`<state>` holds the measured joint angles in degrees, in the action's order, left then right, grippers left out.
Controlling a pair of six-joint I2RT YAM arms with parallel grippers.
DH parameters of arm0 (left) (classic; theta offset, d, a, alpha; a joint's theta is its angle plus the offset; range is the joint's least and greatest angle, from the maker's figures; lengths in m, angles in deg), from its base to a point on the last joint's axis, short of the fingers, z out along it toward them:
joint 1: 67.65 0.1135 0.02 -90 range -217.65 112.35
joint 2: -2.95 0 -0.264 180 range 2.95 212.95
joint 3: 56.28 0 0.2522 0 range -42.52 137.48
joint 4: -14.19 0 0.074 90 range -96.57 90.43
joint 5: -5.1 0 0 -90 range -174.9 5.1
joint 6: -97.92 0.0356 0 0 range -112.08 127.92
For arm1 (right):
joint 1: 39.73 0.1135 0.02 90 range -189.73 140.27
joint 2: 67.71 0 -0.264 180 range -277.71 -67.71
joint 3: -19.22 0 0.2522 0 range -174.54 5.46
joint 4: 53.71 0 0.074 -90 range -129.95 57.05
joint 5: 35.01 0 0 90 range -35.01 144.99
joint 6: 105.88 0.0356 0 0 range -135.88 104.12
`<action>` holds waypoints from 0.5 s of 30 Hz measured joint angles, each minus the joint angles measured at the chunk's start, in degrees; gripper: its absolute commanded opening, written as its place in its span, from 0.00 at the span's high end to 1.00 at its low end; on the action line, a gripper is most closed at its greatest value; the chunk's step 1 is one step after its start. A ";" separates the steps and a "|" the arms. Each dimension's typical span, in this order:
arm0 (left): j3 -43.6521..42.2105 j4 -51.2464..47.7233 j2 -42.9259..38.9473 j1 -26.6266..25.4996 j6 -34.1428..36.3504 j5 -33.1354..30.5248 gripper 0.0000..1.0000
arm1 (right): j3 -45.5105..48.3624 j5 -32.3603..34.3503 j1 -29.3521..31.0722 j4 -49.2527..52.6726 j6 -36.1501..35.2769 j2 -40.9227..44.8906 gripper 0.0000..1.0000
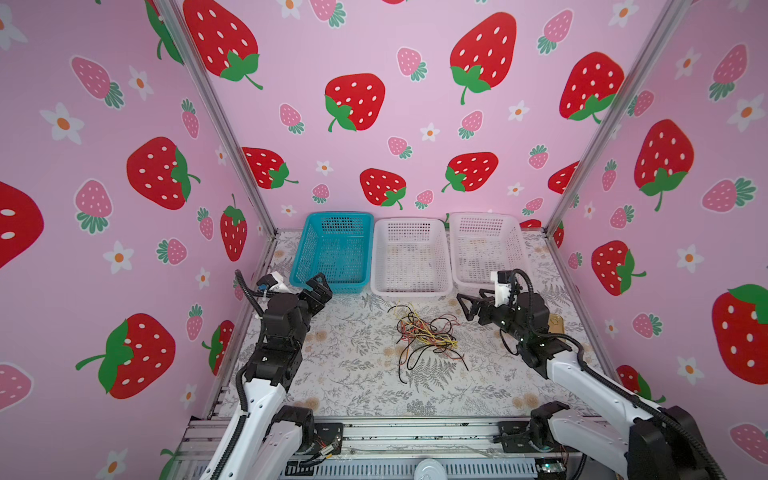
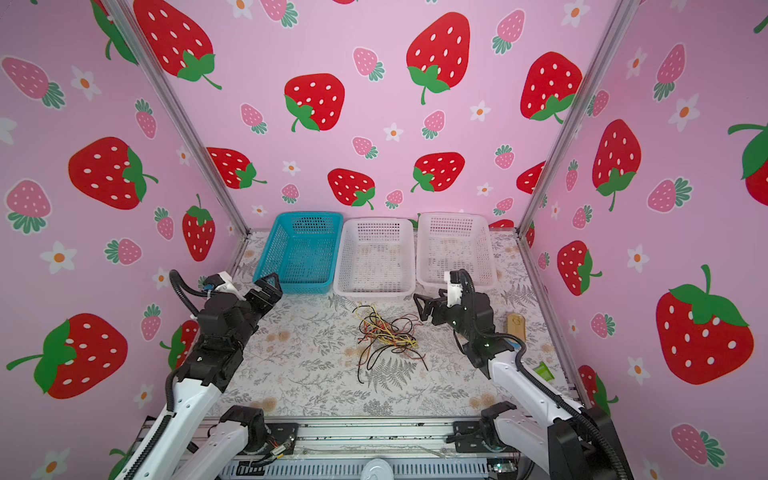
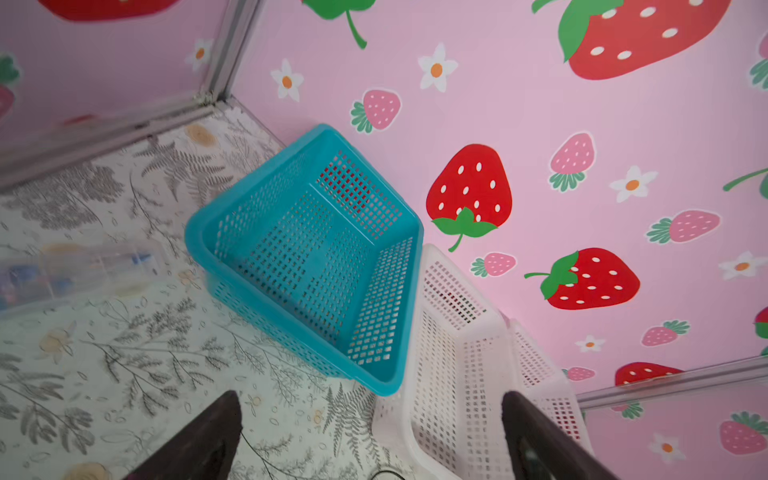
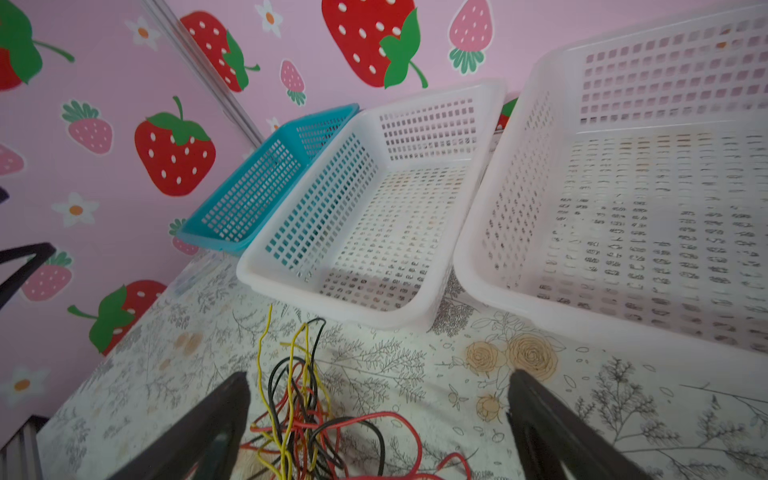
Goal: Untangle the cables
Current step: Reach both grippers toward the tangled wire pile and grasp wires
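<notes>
Left arm, white shells with black joints, is reaching up the tabletop's [image 1: 353, 374] left edge. The left gripper [image 1: 322, 289] is hovering at the near left corner of the teal perforated plastic basket [image 1: 338, 215], fingers spread wide and gripping nothing.

Right arm is bending in from the near right corner, wrist turned toward the centre. The right gripper [image 1: 464, 307] is hanging high beside the tangle, fingers apart and empty.

The thin, flexible cables [image 1: 424, 332] – black, red and yellow – are lying knotted mid-tabletop, just before the middle white lattice-walled basket [image 1: 411, 291], with black ends trailing toward the near edge.

A second white lattice-walled basket [image 1: 486, 217] is sitting at the far right – all three are lining the far edge on the floral-printed covering.
</notes>
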<state>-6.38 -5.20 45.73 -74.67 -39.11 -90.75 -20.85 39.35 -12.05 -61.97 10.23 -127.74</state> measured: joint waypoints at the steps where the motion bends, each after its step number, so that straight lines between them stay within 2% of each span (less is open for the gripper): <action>1: -0.02 -1.09 0.66 -0.02 -1.14 1.09 0.01 | 0.00 0.46 1.31 1.27 -0.42 -0.22 0.10; 4: 0.17 -4.96 2.95 -0.98 -3.02 3.50 0.01 | 0.00 1.40 4.42 4.02 -0.24 -1.73 0.18; 9: 0.70 -10.67 6.56 -6.25 -3.80 4.79 0.00 | 0.00 3.02 9.35 7.54 1.14 -4.94 0.29; 15: 1.20 -13.62 7.80 -17.88 -2.78 1.27 0.04 | 0.00 5.07 13.99 9.64 2.40 -5.66 0.33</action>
<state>-5.18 -18.82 53.54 -92.55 -41.88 -89.48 -20.85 44.42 1.94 -52.33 12.63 -133.40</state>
